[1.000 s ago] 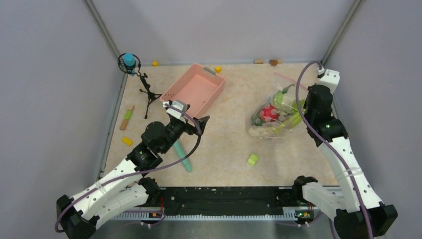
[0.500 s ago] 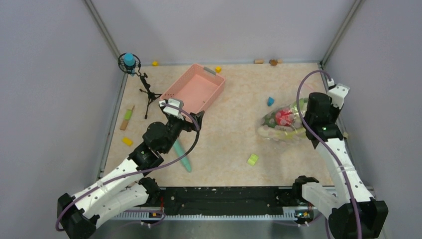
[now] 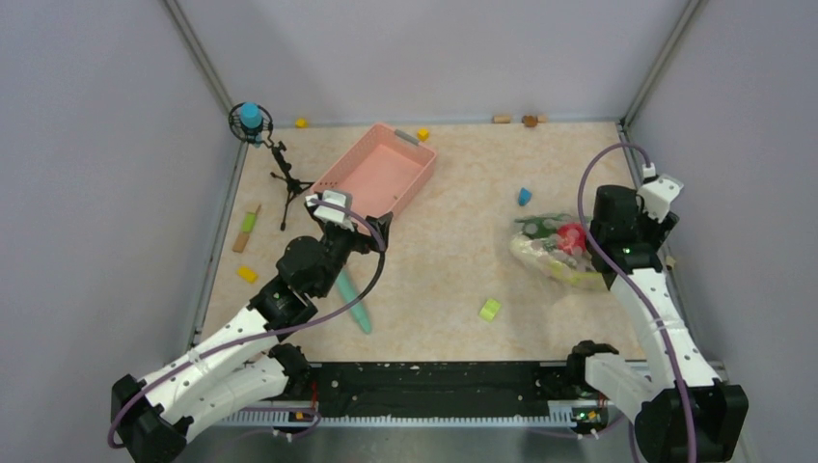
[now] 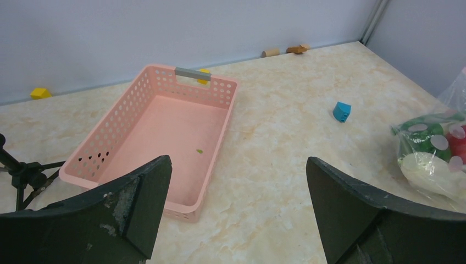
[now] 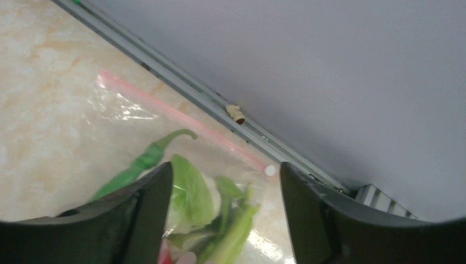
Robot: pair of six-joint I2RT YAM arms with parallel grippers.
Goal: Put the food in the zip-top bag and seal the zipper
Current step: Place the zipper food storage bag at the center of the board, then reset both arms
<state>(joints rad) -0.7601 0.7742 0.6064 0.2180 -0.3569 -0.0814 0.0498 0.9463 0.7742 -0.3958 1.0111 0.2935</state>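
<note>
The clear zip-top bag [image 3: 552, 256] lies on the table at the right, with the food [image 3: 569, 236] inside it: a red tomato, white pieces and green leaves. In the right wrist view the pinkish zipper [image 5: 181, 115] runs along the bag's far edge, beyond the green leaves [image 5: 189, 195]. My right gripper [image 5: 225, 176] hangs open well above the bag, holding nothing. My left gripper [image 4: 236, 170] stands open and empty near the corner of the pink basket [image 4: 165, 132]. The bag [image 4: 434, 159] also shows at the right edge of the left wrist view.
A teal stick [image 3: 355, 299] lies by the left arm. On the table are a yellow-green block [image 3: 490, 309] and a blue block [image 3: 524, 196]. A small tripod [image 3: 282, 174] stands at the far left. The right wall rail [image 5: 220, 107] runs close behind the bag.
My right gripper has opened and let go of the bag. The arm swung right and nearer, and the bag now lies further right. The left arm barely shifted.
</note>
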